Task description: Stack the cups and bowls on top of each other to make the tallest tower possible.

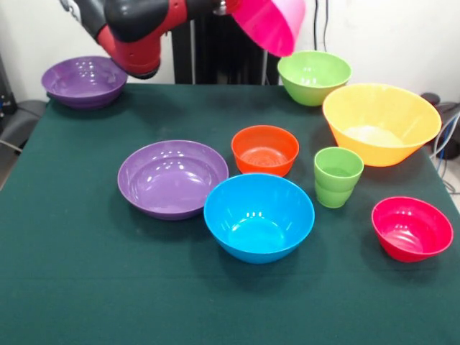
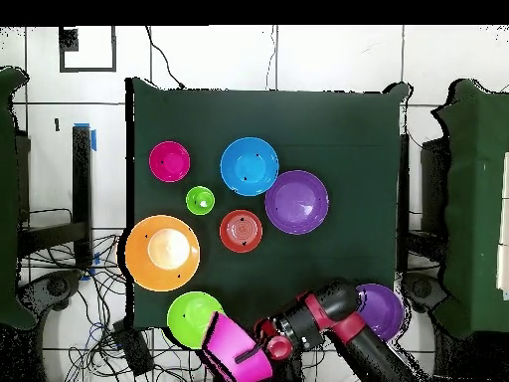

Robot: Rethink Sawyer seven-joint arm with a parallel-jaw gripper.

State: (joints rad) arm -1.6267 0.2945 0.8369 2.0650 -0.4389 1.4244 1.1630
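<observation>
My gripper [image 1: 228,7] [image 2: 266,346] is shut on the rim of the large hot-pink bowl [image 1: 269,25] [image 2: 234,350] and holds it tilted in the air at the table's robot-side edge, close to a lime-green bowl [image 1: 314,75] [image 2: 191,316]. On the table are the large yellow-orange bowl [image 1: 381,122] [image 2: 162,252], a small orange bowl [image 1: 264,149] [image 2: 241,231], a blue bowl [image 1: 259,215] [image 2: 249,166], a small red-pink bowl [image 1: 412,228] [image 2: 169,161] and two purple bowls [image 1: 172,177] [image 1: 84,80]. The lime-green cups [image 1: 337,176] [image 2: 200,201] look like one nested in another.
The dark green cloth [image 1: 79,287] covers the table. In the overhead view the arm's elbow [image 2: 333,308] partly covers the corner purple bowl [image 2: 386,310]. Cables [image 2: 99,298] lie on the floor beside the table.
</observation>
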